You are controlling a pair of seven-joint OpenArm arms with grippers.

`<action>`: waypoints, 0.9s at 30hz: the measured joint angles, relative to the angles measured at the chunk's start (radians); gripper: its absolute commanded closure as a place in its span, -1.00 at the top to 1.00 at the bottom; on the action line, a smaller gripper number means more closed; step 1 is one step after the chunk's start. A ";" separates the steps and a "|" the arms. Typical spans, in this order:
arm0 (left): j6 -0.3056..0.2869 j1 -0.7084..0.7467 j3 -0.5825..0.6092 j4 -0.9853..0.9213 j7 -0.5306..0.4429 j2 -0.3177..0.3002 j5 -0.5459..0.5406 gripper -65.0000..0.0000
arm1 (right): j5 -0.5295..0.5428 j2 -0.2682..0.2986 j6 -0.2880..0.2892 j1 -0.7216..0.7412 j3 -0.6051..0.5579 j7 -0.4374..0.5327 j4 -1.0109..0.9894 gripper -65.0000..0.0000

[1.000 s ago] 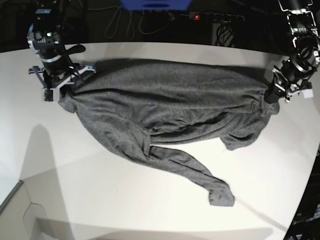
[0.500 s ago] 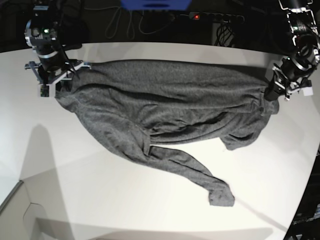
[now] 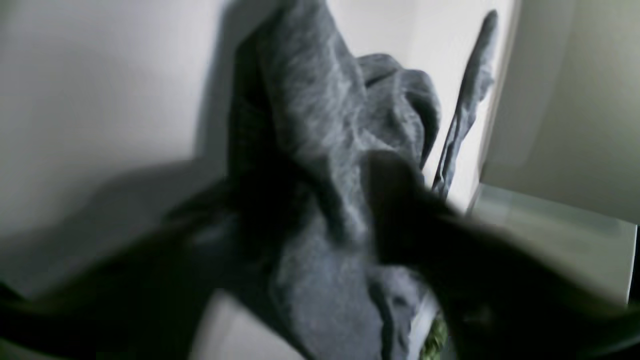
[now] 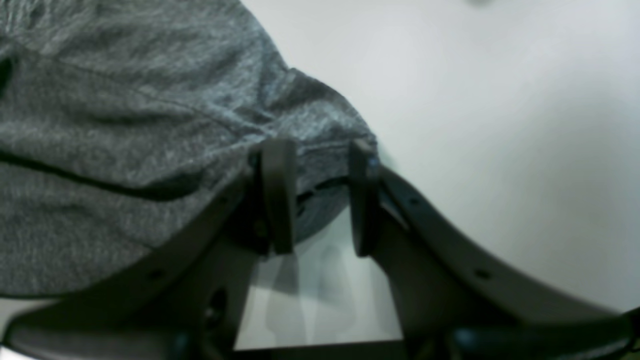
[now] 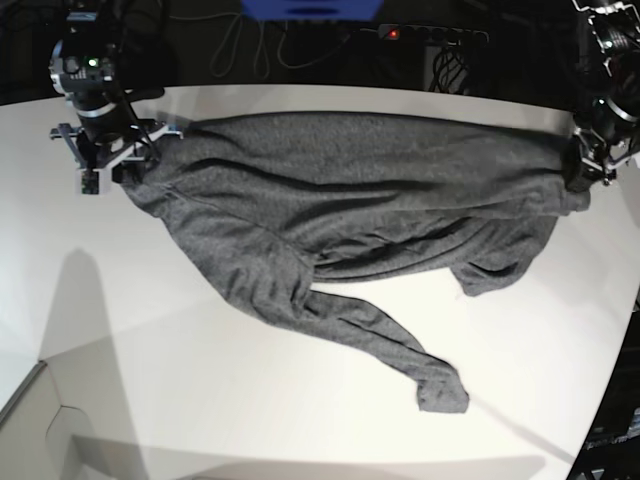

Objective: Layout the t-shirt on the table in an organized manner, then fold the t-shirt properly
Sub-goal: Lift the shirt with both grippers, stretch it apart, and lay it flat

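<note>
The t-shirt [image 5: 350, 210] is soft and floppy — best held by its edges. It lies stretched across the table [image 5: 200, 400], one sleeve trailing down. The right gripper [image 4: 315, 195] has narrow jaws with cloth between them. The left gripper [image 5: 590, 165] is blurry — I cannot tell its jaws. The shirt got pulled wider than before.
</note>
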 measured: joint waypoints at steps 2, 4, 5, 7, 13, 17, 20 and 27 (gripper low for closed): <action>-0.001 -0.006 0.000 0.005 0.047 0.005 -0.001 0.55 | 0.000 0.000 0.000 0.000 0.000 0.000 0.000 -0.42; -0.003 -0.011 0.000 0.006 0.066 0.010 -0.003 0.77 | 0.000 0.000 0.000 0.001 0.000 0.000 0.000 -0.42; -0.005 -0.011 0.000 0.007 0.065 0.011 -0.007 0.86 | 0.000 0.000 0.000 0.001 0.000 0.000 0.000 -0.42; -0.011 -0.008 -0.005 0.008 0.065 0.010 -0.013 0.96 | 0.000 0.000 0.000 0.001 0.000 0.000 0.000 -0.42; -0.005 -0.046 -0.077 -0.007 0.064 0.013 -0.006 1.00 | 0.000 0.001 0.000 0.004 0.000 0.000 0.000 -0.42; -0.002 -0.111 -0.097 -0.007 0.065 0.005 0.002 1.00 | 0.000 0.000 0.000 0.005 0.000 0.000 0.000 -0.42; 0.003 -0.130 -0.133 -0.003 0.068 0.005 0.060 1.00 | 0.000 0.000 0.000 0.005 0.000 0.000 0.000 -0.42; 0.013 -0.165 -0.143 0.012 0.084 0.011 0.212 1.00 | 0.000 0.000 0.000 0.003 0.000 0.000 0.000 -0.42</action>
